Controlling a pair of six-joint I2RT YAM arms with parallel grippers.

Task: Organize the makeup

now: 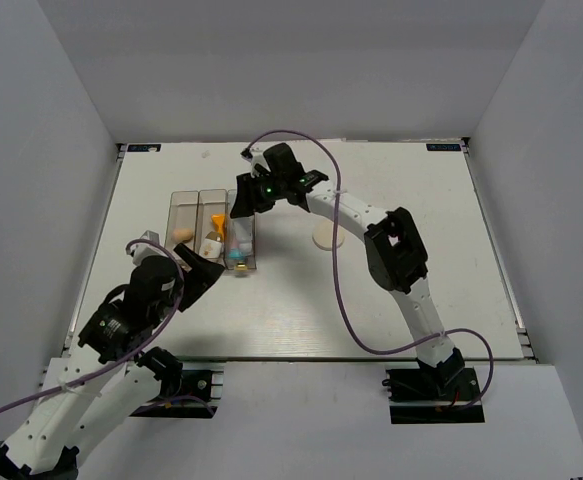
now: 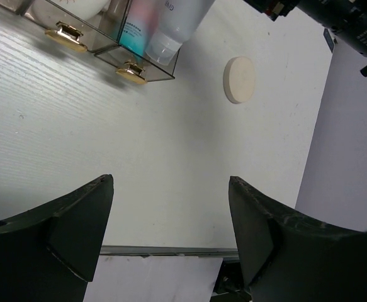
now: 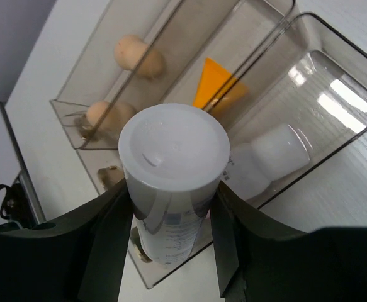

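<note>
Near: left gripper [image 2: 170, 181], jaws wide, empty. Then round puff [image 2: 238, 80], loose on table [image 1: 421, 290], right of the clear boxes [image 1: 184, 205]. Farther: right gripper [image 3: 170, 211] clamped on white tube [image 3: 174, 151] over rightmost box [image 3: 334, 107], second white tube [image 3: 265, 160] already inside. Step: drop-in. Next likely: lower, release.

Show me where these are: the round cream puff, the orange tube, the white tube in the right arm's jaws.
round cream puff [image 2: 238, 80]: left wrist view, centre of its flat face.
orange tube [image 3: 216, 87]: right wrist view, middle of its orange body.
white tube [image 3: 174, 148]: right wrist view, centre of its round cap.
</note>
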